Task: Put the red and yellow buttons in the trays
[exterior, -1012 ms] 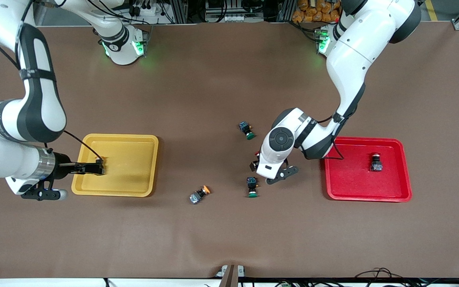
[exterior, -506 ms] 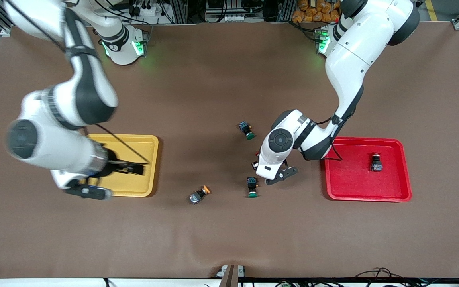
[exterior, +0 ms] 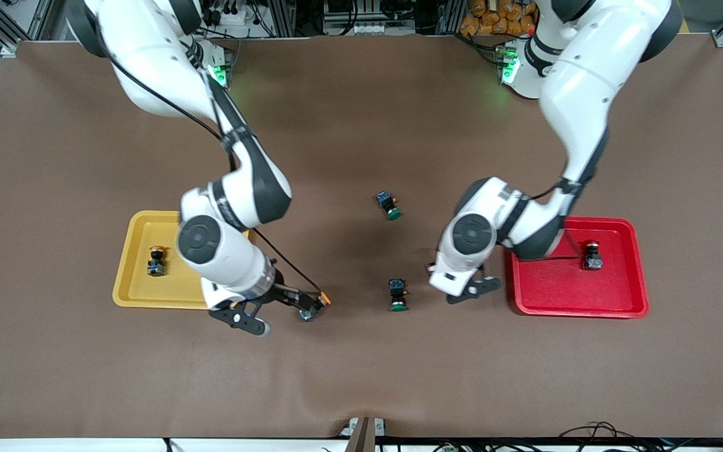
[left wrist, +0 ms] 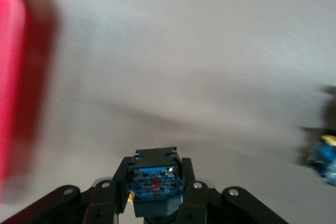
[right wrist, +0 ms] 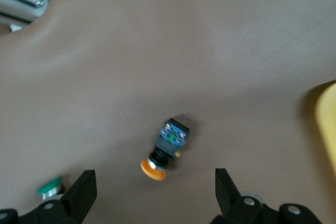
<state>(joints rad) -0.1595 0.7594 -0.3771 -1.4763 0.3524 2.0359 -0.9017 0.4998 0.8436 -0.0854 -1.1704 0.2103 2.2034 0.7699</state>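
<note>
Moved: R arm swung off the yellow tray (exterior: 148, 302), leaving a yellow-capped button (exterior: 156, 262) lying in it; L arm shifted toward the red tray (exterior: 556, 285), and the switch it had been reaching for was off the table
Right gripper (right wrist: 155, 196): fingers spread wide, nothing in them, low over the loose yellow button (right wrist: 165, 150)
Loose yellow button: on its side on the table, btwn the yellow tray and the nearer green-capped switch (exterior: 397, 295)
Left gripper (left wrist: 156, 184): clamped on the held button (left wrist: 156, 179), over bare table just beside the red tray
Held button: blue body showed, cap hidden; prob the red one
Red tray: one red-capped button (exterior: 592, 256) already in it
Other green-capped switch (exterior: 388, 205): mid-table, not wanted
Step, R arm: line the fingers across the dark body, not the round cap; drop straight, close only once both straddle it
Step, L arm: carry in past the rim, lower to the floor apart from the button there, then release
Writing: none readable; tiny print on the held button's blue face too blurred
</note>
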